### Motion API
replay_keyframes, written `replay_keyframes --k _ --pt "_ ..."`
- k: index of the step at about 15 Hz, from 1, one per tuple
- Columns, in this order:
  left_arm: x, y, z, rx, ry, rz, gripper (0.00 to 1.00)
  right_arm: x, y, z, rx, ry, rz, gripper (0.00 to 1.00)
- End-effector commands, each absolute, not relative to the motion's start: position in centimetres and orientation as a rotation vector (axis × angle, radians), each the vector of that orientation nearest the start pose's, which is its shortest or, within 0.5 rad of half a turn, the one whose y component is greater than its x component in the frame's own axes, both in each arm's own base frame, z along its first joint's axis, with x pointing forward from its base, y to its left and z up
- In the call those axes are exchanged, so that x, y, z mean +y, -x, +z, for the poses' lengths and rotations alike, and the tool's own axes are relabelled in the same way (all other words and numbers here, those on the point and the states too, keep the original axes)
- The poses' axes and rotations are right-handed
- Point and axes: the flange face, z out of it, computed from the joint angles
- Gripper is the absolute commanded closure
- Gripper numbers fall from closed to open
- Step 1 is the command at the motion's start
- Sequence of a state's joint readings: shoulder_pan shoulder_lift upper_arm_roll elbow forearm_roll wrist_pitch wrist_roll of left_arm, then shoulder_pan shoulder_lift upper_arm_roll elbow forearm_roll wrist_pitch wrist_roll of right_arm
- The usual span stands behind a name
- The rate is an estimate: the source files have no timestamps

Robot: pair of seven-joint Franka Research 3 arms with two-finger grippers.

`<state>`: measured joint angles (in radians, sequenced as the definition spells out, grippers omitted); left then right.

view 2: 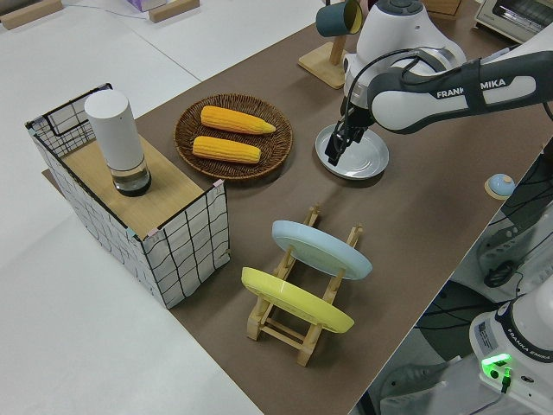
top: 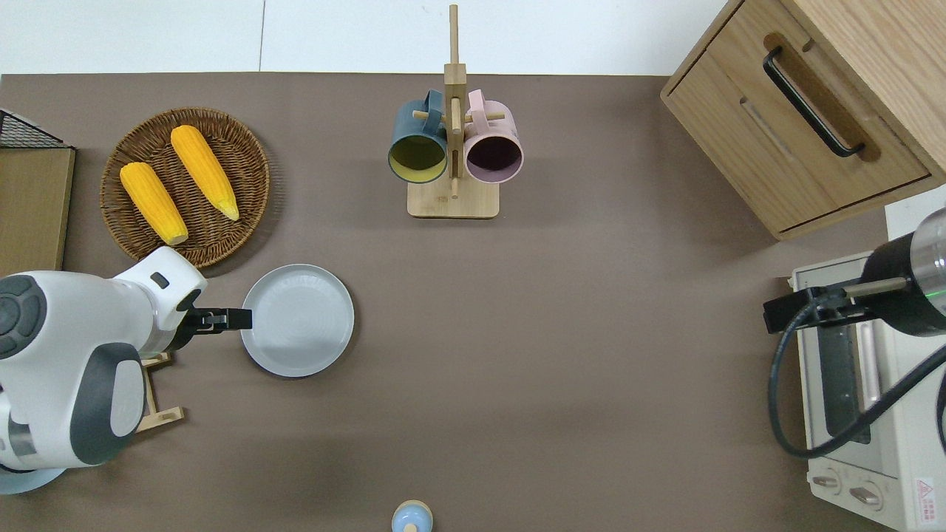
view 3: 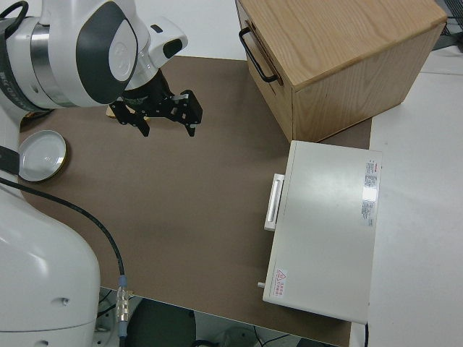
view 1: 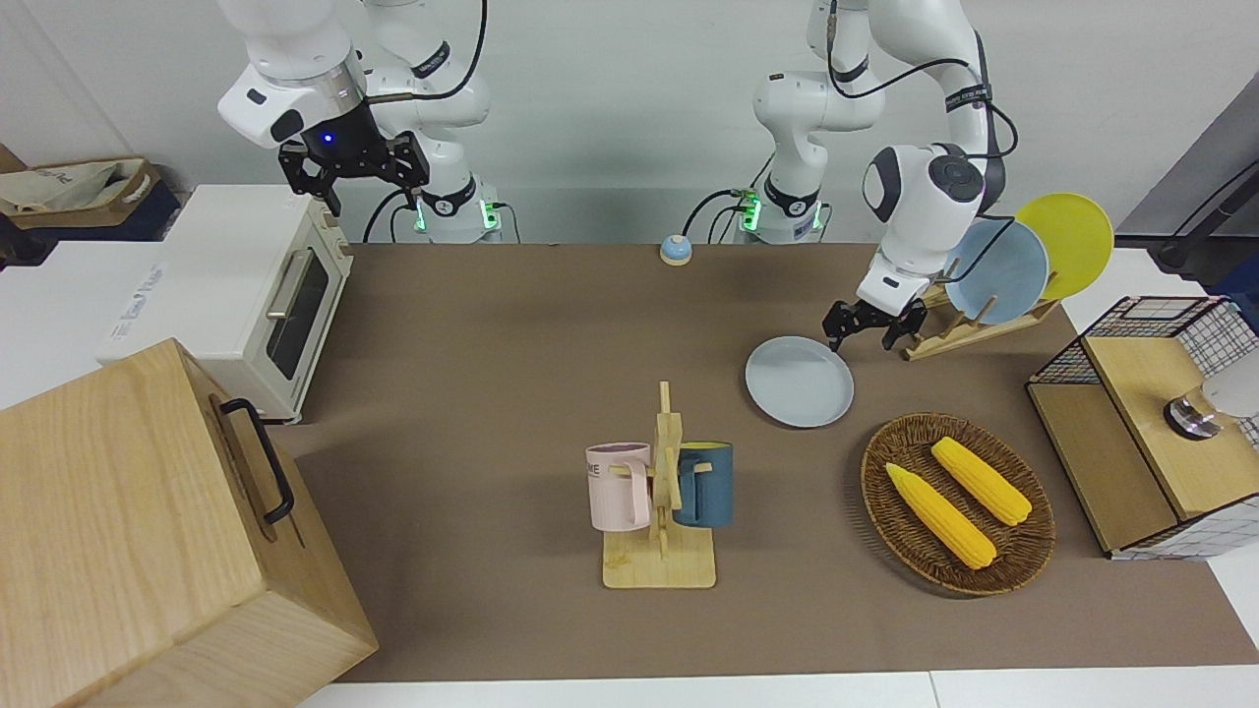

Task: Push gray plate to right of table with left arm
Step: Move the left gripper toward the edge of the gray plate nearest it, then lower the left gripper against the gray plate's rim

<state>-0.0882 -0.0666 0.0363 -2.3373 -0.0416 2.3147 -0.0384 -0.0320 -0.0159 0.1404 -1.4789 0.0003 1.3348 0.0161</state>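
Note:
The gray plate [view 1: 799, 382] lies flat on the brown table [view 1: 492, 393], between the wicker basket and the plate rack; it also shows in the overhead view [top: 297, 320] and the left side view [view 2: 363, 157]. My left gripper [view 1: 866, 339] points down, low and open, at the plate's rim on the side toward the left arm's end of the table [top: 222, 319]. One fingertip [top: 246, 319] overlaps the rim; I cannot tell whether it touches. My right gripper [view 1: 374, 192] is open, empty and parked.
A wicker basket [top: 255, 174] with two corn cobs sits farther from the robots than the plate. A plate rack [view 1: 944, 339] holds a sky-blue and a yellow plate. A mug rack [top: 453, 199] stands mid-table. A wooden cabinet [top: 813, 125] and a toaster oven [top: 865, 414] fill the right arm's end.

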Motion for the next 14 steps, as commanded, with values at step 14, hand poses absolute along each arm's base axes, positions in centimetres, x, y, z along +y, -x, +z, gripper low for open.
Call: replay_keyframes --k 14 --pt "-2.9 -49.5 29.9 -0.067 3.186 -0.033 0.00 5.6 -51.8 66.0 -0.121 3.139 0.208 0.017"
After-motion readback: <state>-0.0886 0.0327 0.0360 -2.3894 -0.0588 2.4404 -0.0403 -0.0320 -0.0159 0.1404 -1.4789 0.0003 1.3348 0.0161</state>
